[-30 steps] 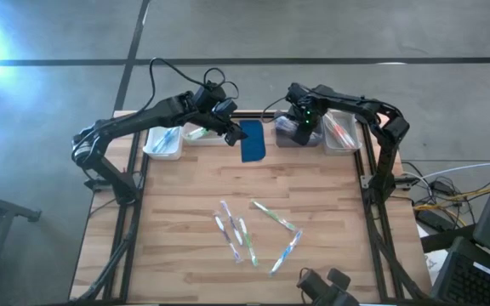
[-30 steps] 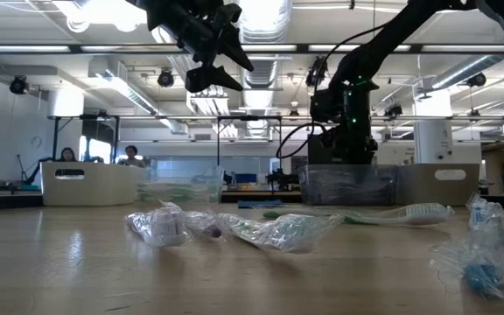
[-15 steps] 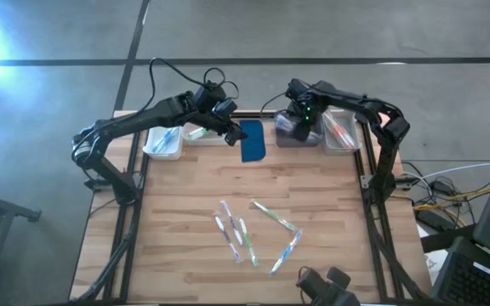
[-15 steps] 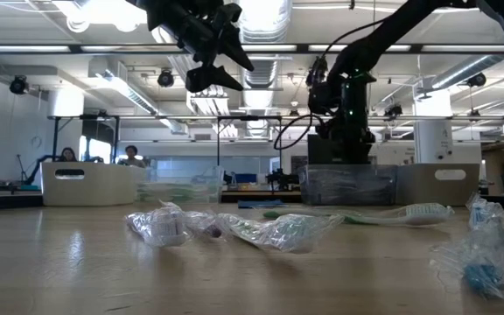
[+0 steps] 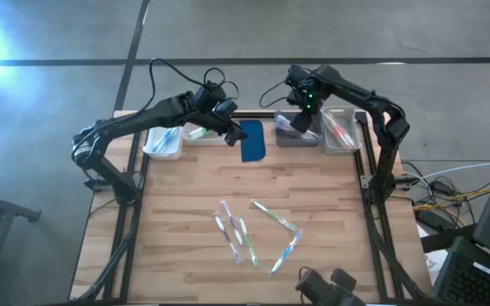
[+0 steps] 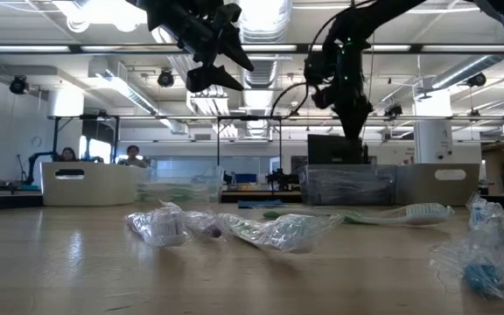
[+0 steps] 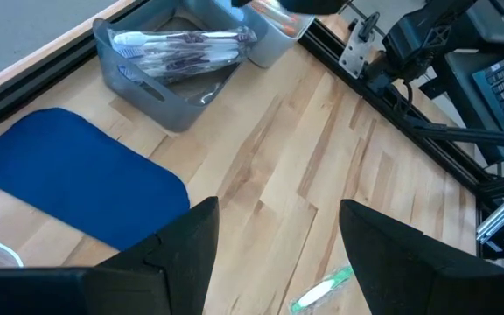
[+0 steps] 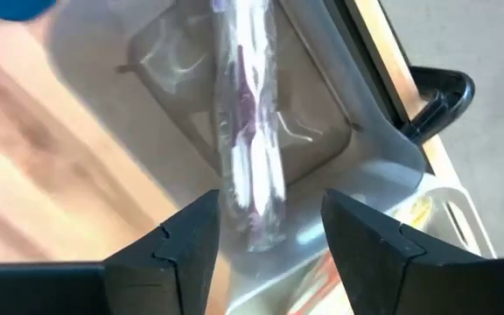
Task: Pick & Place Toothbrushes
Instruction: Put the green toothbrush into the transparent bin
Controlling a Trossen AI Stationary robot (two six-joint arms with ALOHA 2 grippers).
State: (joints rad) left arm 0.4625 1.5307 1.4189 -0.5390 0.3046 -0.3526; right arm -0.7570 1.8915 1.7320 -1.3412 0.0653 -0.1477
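My right gripper (image 8: pixel 265 232) hangs with its fingers spread and nothing between them, directly above a grey bin (image 5: pixel 296 133) at the table's far edge. Below the fingers lie wrapped toothbrushes (image 8: pixel 248 131), white with purple accents, in clear crinkled film on the bin's floor. Just beside the bin, on the outer side, a clear bin (image 5: pixel 340 132) holds red-orange brushes. On the inner side lies a dark blue pad (image 5: pixel 253 140). Beyond it my left gripper (image 5: pixel 230 134) hovers, fingers parted and empty, near a clear bin (image 5: pixel 199 133) with green-accented brushes and another bin (image 5: pixel 162 142) with blue ones. Well apart from both grippers, on the near half of the wooden table (image 5: pixel 185 195), loose toothbrushes (image 5: pixel 253 229) in clear wrappers lie scattered, white with blue and green. Nothing stands between my gripper and the bin.
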